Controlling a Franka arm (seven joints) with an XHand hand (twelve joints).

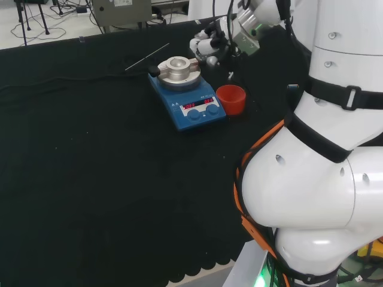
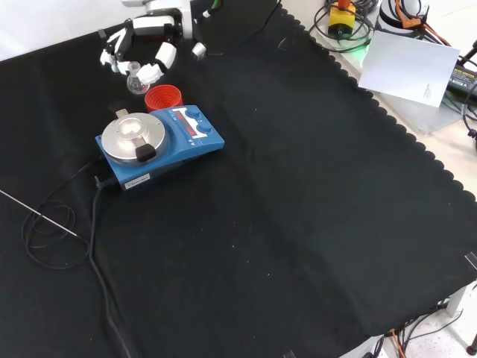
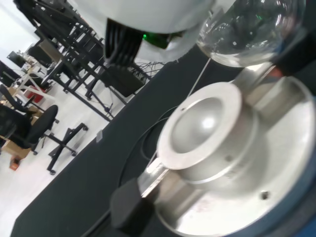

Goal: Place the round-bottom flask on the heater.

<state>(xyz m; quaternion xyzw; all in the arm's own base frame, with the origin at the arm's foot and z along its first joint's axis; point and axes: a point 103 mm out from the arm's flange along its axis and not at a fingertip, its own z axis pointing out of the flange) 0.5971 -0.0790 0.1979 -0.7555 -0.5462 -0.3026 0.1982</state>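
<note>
Glass bulb of the round-bottom flask (image 3: 249, 29) hangs close before my wrist camera, just above and beside the heater's (image 3: 256, 163) metal bowl (image 3: 202, 123), held there so I can lower it into the hollow. From the front, my hand (image 2: 141, 52) shows curled fingers grasping the flask beyond the red ring stand (image 2: 163, 98); that view shows the grip, my wrist view the alignment.
</note>
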